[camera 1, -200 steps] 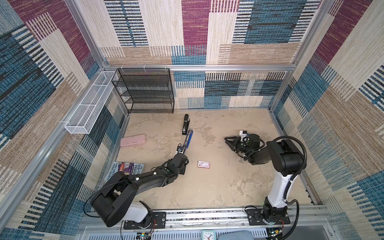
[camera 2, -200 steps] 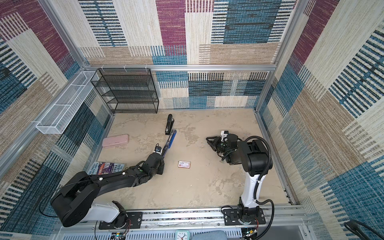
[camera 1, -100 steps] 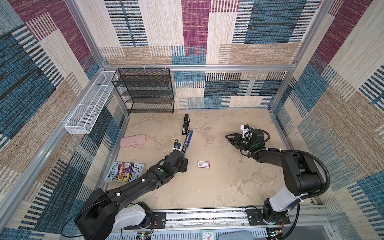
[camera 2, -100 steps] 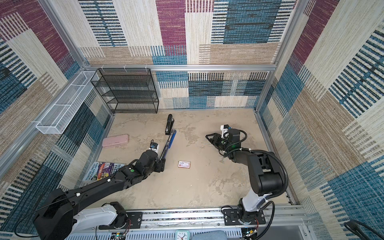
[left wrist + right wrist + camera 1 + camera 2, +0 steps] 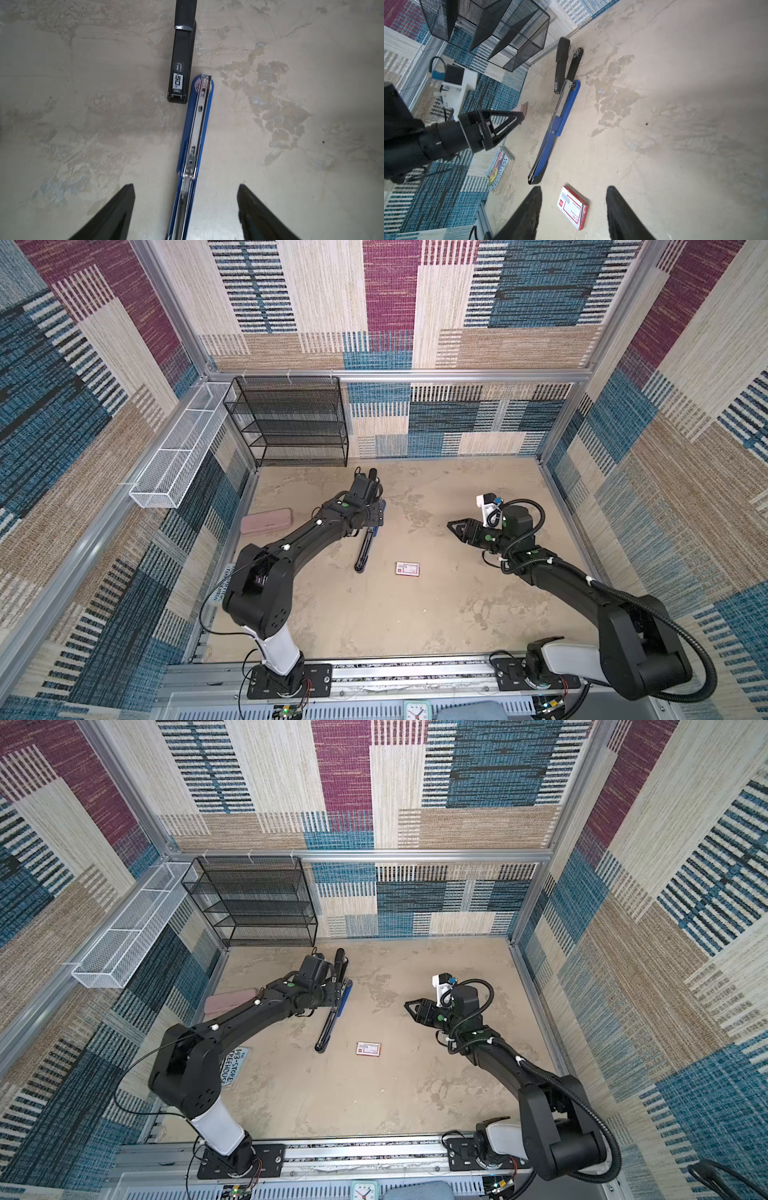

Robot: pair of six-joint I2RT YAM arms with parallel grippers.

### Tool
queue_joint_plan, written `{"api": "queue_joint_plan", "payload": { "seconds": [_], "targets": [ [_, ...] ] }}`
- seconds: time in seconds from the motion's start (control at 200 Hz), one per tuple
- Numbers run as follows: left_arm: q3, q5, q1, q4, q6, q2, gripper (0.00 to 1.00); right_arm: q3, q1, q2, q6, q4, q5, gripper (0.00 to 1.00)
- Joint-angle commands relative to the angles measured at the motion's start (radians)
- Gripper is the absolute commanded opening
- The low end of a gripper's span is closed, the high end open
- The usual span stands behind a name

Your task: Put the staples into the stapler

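The blue stapler (image 5: 368, 543) (image 5: 330, 1025) lies opened flat on the table, its metal channel (image 5: 197, 124) facing up. My left gripper (image 5: 186, 185) (image 5: 375, 516) hovers over its far half, open, one finger on each side and not touching it. The staples themselves are hidden. Their flat white box with a red label (image 5: 407, 569) (image 5: 368, 1048) (image 5: 573, 206) lies to the right of the stapler's near end. My right gripper (image 5: 574, 188) (image 5: 454, 526) hangs open and empty above the table, right of and beyond the box.
A black stapler (image 5: 372, 475) (image 5: 181, 62) lies just beyond the blue one's far end. A pink oblong case (image 5: 267, 521) and a book (image 5: 237, 1058) lie at the left. A black mesh shelf (image 5: 291, 423) stands at the back and a white wire basket (image 5: 178, 452) hangs on the left wall.
My left gripper has moved along the blue stapler toward the far wall and opened wider. The right gripper has opened wider and has risen higher above the table.
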Motion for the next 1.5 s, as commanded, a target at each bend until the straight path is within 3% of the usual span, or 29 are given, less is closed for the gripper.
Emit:
{"api": "queue_joint_plan", "payload": {
  "seconds": [0.0,0.536,0.851,0.982,1.127,1.327,1.497],
  "targets": [
    [0.12,-0.001,0.019,-0.094,0.054,0.111,0.8,-0.033,0.006,-0.044,-0.017,-0.017,0.025,0.54],
    [0.625,-0.04,0.09,-0.184,0.148,0.554,0.69,-0.122,0.014,-0.177,0.014,-0.04,0.012,0.51],
    [0.838,-0.039,0.101,-0.24,0.209,0.692,0.51,-0.132,0.025,-0.179,0.025,-0.053,0.021,0.51],
    [0.929,-0.036,0.106,-0.282,0.231,0.746,0.36,-0.126,0.028,-0.179,0.026,-0.062,0.029,0.5],
    [0.951,-0.031,0.107,-0.294,0.261,0.757,0.26,-0.122,0.03,-0.168,0.029,-0.06,0.033,0.5],
    [0.938,-0.043,0.105,-0.313,0.295,0.713,0.0,-0.119,0.033,-0.153,0.035,-0.043,0.035,0.5],
    [0.871,-0.03,0.101,-0.315,0.296,0.591,0.0,-0.115,0.033,-0.132,0.044,-0.011,0.026,0.5]
  ]
}}
